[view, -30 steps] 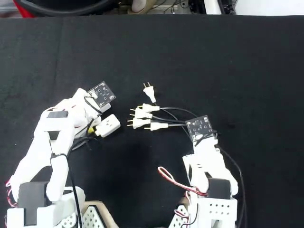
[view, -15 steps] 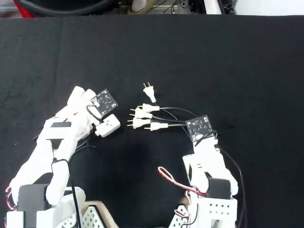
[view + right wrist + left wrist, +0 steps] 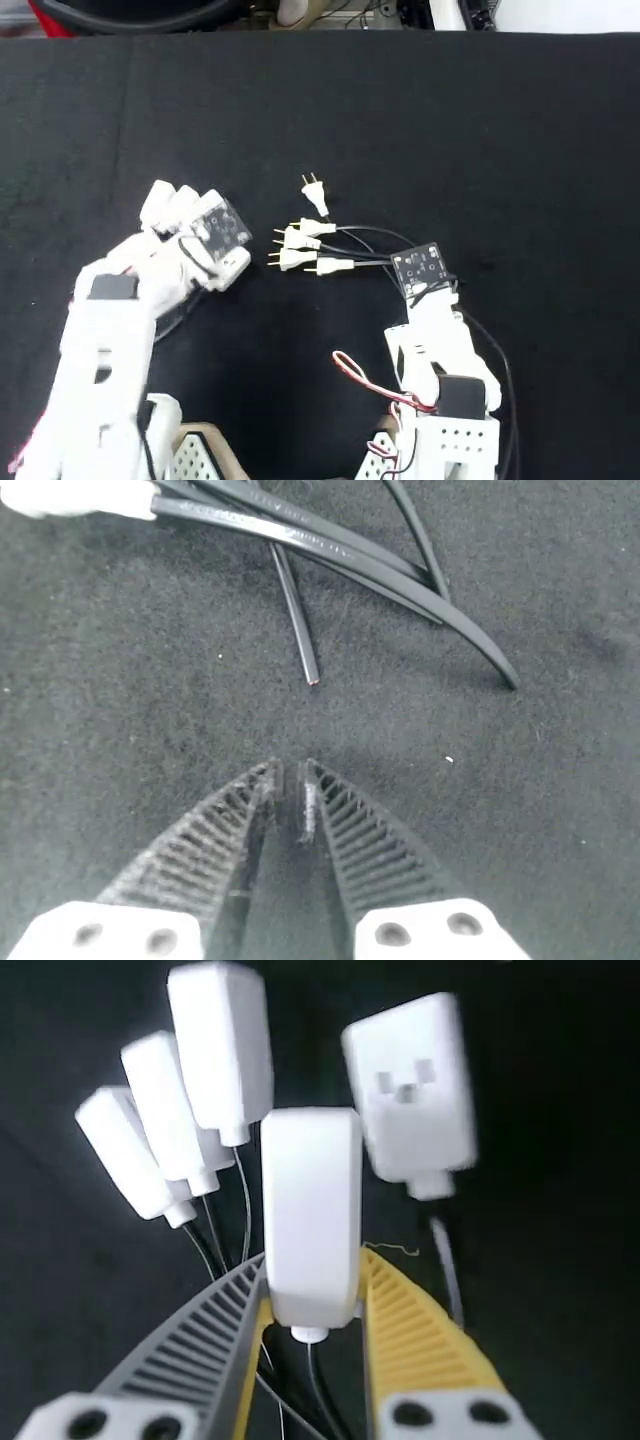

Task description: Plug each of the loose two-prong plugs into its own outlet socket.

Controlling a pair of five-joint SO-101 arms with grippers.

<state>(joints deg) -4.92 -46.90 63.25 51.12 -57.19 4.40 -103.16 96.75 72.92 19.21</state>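
Observation:
My left gripper [image 3: 312,1265] is shut on a white outlet socket block [image 3: 310,1210], holding it by its sides near the cable end. Three more white sockets [image 3: 165,1100] fan out beyond it, and one with its slots showing [image 3: 410,1090] lies beside them. In the high view the socket with its slots showing peeks out under the left wrist, just left of several white two-prong plugs [image 3: 296,246] with gold prongs pointing left. My right gripper [image 3: 288,780] is shut on nothing, low over the black cloth, near the plugs' black cables [image 3: 330,555].
A black cloth [image 3: 480,140] covers the whole table. The plugs' black cables [image 3: 375,240] loop toward the right arm [image 3: 440,345]. A red-and-white wire [image 3: 355,375] curls by the right arm's base. Spare sockets [image 3: 165,203] lie behind the left wrist.
The left wrist has lifted a little. The other sockets behind it have come into view. The right arm and the plugs have not moved.

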